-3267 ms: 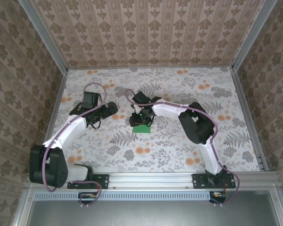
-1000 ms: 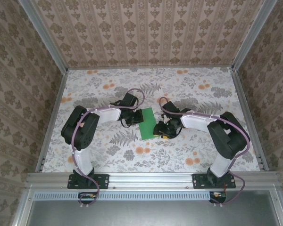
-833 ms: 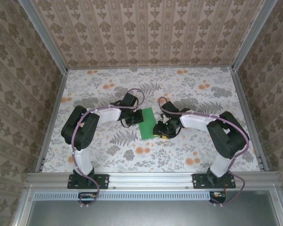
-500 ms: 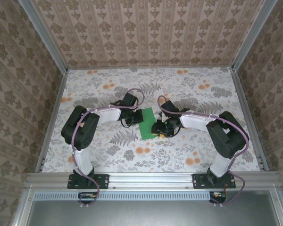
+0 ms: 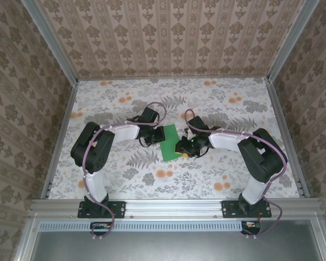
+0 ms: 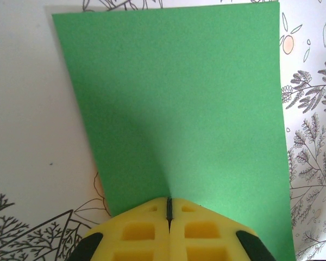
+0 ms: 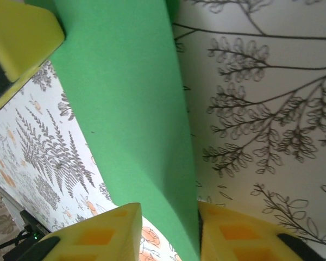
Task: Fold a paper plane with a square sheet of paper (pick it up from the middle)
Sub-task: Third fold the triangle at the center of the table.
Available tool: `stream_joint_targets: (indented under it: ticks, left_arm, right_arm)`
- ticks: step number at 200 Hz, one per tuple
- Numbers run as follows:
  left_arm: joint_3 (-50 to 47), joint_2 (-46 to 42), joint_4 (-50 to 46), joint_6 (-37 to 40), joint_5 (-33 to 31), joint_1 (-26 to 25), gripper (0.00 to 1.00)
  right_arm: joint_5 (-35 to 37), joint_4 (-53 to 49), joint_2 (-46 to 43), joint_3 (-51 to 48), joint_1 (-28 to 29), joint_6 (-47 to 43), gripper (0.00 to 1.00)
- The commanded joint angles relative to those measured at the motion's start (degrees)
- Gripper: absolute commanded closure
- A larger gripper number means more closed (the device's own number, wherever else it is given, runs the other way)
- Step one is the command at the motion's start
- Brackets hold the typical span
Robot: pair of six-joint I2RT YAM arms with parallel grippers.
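Floral surface (image 5: 217, 103) | square sheet of paper (image 5: 169, 140) is seen at centre, between both arms | left hand (image 6: 168, 209) is closed tight, one sheet edge pinched | right hand (image 7: 168, 220) is partly open, the opposite edge straddled

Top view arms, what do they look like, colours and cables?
The left arm and right arm have black joint housings, white link shells and looping purple cables. The left tool and right tool have yellow fingers with square pockets, black behind.
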Motion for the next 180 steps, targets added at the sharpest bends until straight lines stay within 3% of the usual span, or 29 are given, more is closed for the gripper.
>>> stream_joint_targets:
  ticks: [1,29,85,151,180]
  left_arm:
    - [-1.4,4.2,-4.5,-0.5,-2.5,-0.6,0.95]
    - [-1.3,4.3,-4.6,-0.5,-2.6,-0.5,0.95]
    - [-0.5,4.0,-5.2,-0.1,-2.2,-0.5,0.97]
    - [0.1,4.3,-5.8,0.3,-1.2,-0.7,0.97]
    - [1.8,3.5,-7.1,1.6,-0.6,-0.7,0.96]
  right_arm:
    - [-0.2,-1.4,-1.4,-1.1,-0.7,2.5,0.7]
    - [-0.9,-1.1,-2.2,-2.7,-0.9,4.1,0.75]
    - [-1.0,1.9,-1.9,-2.9,-1.3,6.4,0.94]
    - [-6.4,17.9,0.0,-3.4,-0.8,13.1,0.97]
    - [-6.3,20.0,2.0,-2.6,-0.8,14.0,0.97]
